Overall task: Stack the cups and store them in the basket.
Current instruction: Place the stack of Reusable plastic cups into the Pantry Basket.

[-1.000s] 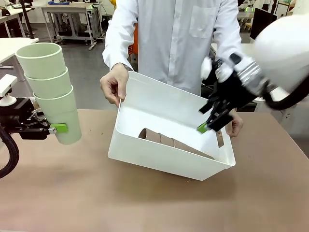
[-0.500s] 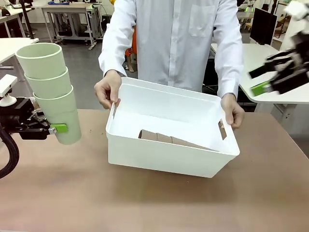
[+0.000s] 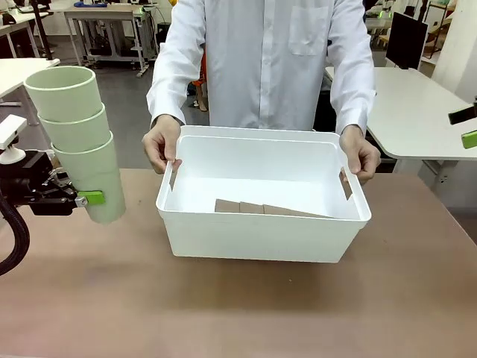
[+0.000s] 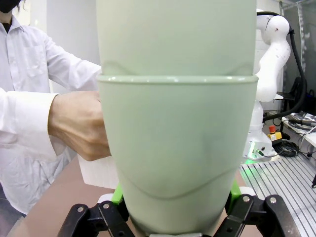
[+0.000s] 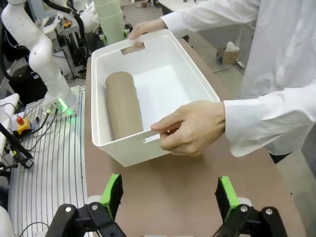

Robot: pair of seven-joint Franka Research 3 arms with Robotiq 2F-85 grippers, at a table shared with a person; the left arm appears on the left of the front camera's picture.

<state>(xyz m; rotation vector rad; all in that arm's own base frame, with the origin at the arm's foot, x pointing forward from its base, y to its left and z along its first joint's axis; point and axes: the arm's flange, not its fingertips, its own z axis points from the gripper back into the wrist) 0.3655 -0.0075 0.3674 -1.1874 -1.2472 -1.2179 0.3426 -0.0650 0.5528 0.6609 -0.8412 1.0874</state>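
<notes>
Three nested pale green cups [image 3: 80, 138] stand upright in the air at the left, with my left gripper [image 3: 86, 198] shut on the lowest one; the stack [image 4: 177, 123] fills the left wrist view between the green pads. The white basket [image 3: 261, 237] is level in the air above the table's middle, held at both short ends by the person's hands [image 3: 161, 145]. A stack of brown cups [image 3: 257, 208] lies on its side inside; the brown cups [image 5: 122, 106] show in the basket [image 5: 106, 52] from above. My right gripper [image 5: 168, 197] hangs open and empty, its green pad [image 3: 469, 138] at the right edge.
The brown table [image 3: 238, 306] has free room in front of the basket and on both sides. The person in a white shirt [image 3: 268, 60] stands behind the far edge. A white desk [image 3: 414, 112] stands at the back right.
The person has levelled the tilted basket above the table. My right gripper has pulled up and out of the basket to the right edge. The left arm holds still.
</notes>
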